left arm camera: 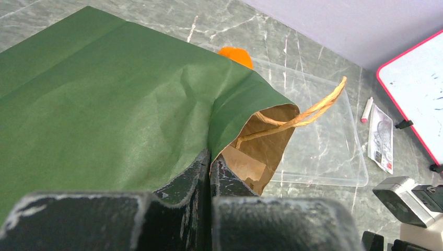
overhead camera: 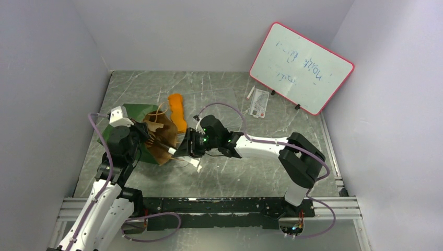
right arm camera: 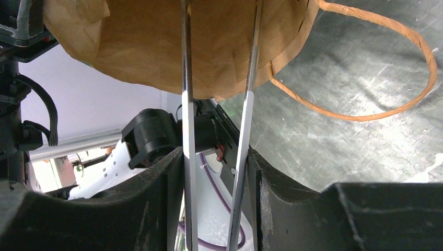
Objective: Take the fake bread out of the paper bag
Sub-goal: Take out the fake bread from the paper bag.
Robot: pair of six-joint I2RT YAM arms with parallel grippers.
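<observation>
The left gripper [left arm camera: 210, 172] is clamped shut on the lip of the paper bag [left arm camera: 104, 104], holding its brown mouth open at centre-left of the overhead view. The right gripper [right arm camera: 213, 157] sits at that mouth, jaws apart with a pair of tongs held between them, reaching into the bag; I cannot tell whether the tongs hold anything. 1 orange piece of fake bread [overhead camera: 177, 112] lies outside, just to the upper right of the bag. The reach should probably go in straight and low with the lip lifted. The table [overhead camera: 251, 172] is grey and marbled, the walls are pale, and a whiteboard [overhead camera: 300, 68] leans at upper right.
</observation>
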